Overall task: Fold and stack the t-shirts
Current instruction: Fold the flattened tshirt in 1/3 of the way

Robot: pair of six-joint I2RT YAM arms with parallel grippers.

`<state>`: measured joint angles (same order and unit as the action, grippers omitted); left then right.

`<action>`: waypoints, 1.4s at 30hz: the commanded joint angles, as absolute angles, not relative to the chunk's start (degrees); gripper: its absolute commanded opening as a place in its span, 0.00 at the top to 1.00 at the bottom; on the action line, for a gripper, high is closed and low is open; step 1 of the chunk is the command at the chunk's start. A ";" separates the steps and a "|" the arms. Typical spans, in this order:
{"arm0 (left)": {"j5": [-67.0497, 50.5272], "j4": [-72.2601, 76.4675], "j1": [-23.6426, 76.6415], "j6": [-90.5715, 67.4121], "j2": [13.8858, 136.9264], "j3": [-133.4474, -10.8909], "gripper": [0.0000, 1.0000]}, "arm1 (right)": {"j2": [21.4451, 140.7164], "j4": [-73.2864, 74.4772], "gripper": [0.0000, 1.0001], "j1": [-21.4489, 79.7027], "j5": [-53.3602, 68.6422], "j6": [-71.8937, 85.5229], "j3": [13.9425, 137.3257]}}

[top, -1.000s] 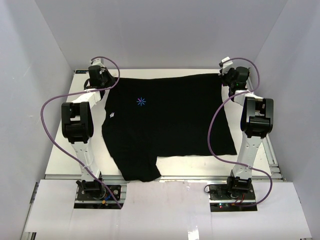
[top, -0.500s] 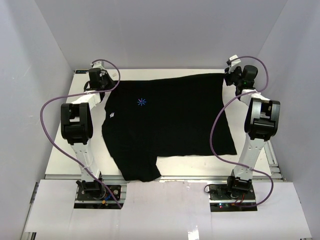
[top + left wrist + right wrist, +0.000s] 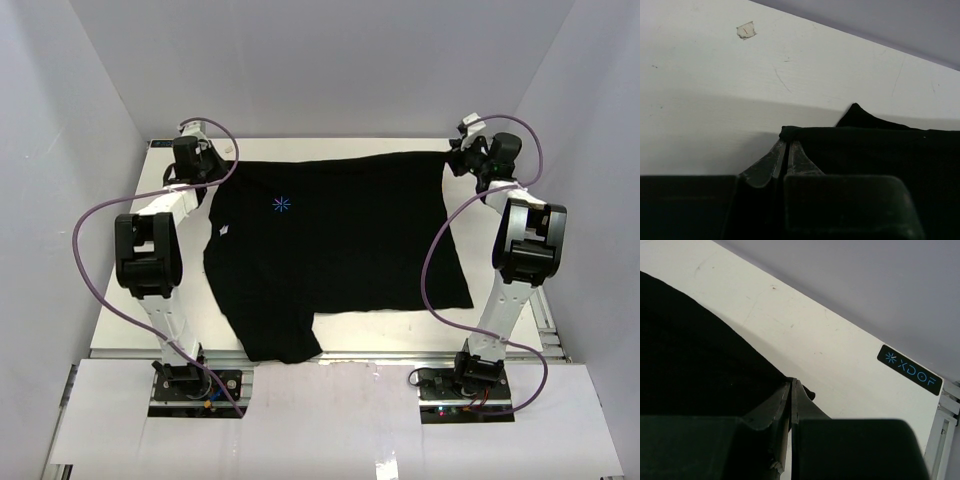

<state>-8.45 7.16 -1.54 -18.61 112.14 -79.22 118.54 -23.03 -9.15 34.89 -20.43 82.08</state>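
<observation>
One black t-shirt [image 3: 335,245] lies spread on the white table, with a small blue star mark and a white tag near its left side. My left gripper [image 3: 199,172] is shut on the shirt's far left corner; the left wrist view shows its gripper [image 3: 786,141] pinching the folded black edge [image 3: 860,145]. My right gripper [image 3: 452,160] is shut on the far right corner; the right wrist view shows its gripper [image 3: 791,381] closed on the black cloth [image 3: 695,360].
The white table [image 3: 330,335] ends near the back wall just beyond both grippers. A black XDOF label [image 3: 910,370] sits on the table at the far right. Purple cables [image 3: 100,250] loop beside each arm. A metal rail [image 3: 545,310] runs along the right edge.
Both grippers have moved only slightly with the shirt's far corners, and the far edge looks much as before.
</observation>
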 commanded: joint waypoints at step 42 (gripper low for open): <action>-8.70 6.15 -2.28 -16.61 94.66 -59.59 0.92 | 102.66 -20.30 0.94 -13.09 41.48 -24.26 62.23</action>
<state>-9.45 5.96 -1.76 -17.32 99.35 -60.45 105.43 -19.51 -12.51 40.91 -23.20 62.70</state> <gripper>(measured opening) 0.132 0.067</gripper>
